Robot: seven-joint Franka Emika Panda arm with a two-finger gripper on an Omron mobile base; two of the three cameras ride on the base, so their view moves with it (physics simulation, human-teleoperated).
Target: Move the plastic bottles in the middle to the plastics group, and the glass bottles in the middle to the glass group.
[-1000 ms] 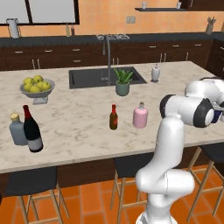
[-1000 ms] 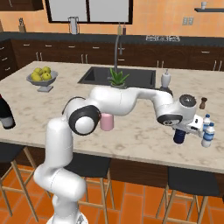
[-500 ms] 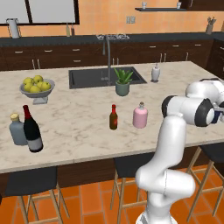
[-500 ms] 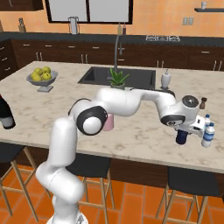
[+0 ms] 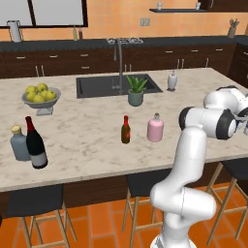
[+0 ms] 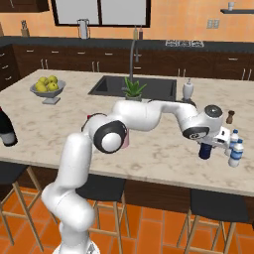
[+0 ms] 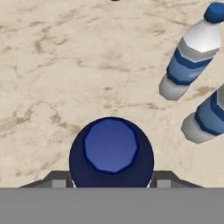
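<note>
1. Navy bottle [image 7: 111, 151] stands upright between the fingers of the gripper [image 6: 208, 147], which clasps it at the counter's [image 6: 163, 154] right end
2. White bottles [image 7: 192, 52] stand just beside it, on its far side from the arm, apart from it
3. Next, I judge: let go there

We count one navy-blue bottle [image 7: 111, 152] directly between the fingers of the gripper [image 6: 208, 147], and two white bottles with blue bands [image 6: 234, 149] just beside it. Well away from the gripper stand one pink bottle [image 5: 155, 128], one brown bottle [image 5: 126, 130], one wine bottle [image 5: 36, 143] and one grey bottle [image 5: 20, 143] (four glass ones altogether).
</note>
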